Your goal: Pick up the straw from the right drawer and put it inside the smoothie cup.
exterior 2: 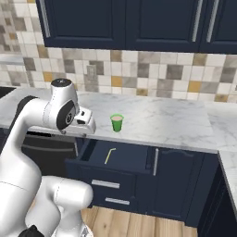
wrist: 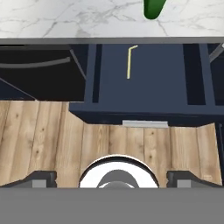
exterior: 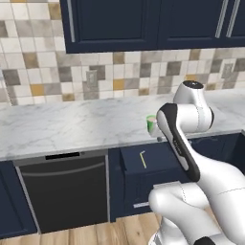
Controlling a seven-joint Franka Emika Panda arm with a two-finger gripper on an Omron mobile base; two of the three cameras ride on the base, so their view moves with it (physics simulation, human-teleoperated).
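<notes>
**Straw in open drawer, not grasped**

Straw point(wrist: 129, 63) lies flat in the pulled-out drawer point(exterior 2: 120, 159) — cup point(exterior 2: 116, 123) stands on the tabletop point(exterior 2: 162, 120) just behind. Gripper point(wrist: 111, 178) well above the floor, jaws apart, empty.

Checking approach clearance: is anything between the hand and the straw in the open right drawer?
Nothing visible is. The straw lies alone and uncovered on the floor of the open right drawer. From the hand, the view down to it is unobstructed. The smoothie cup stands apart on the counter.
</notes>
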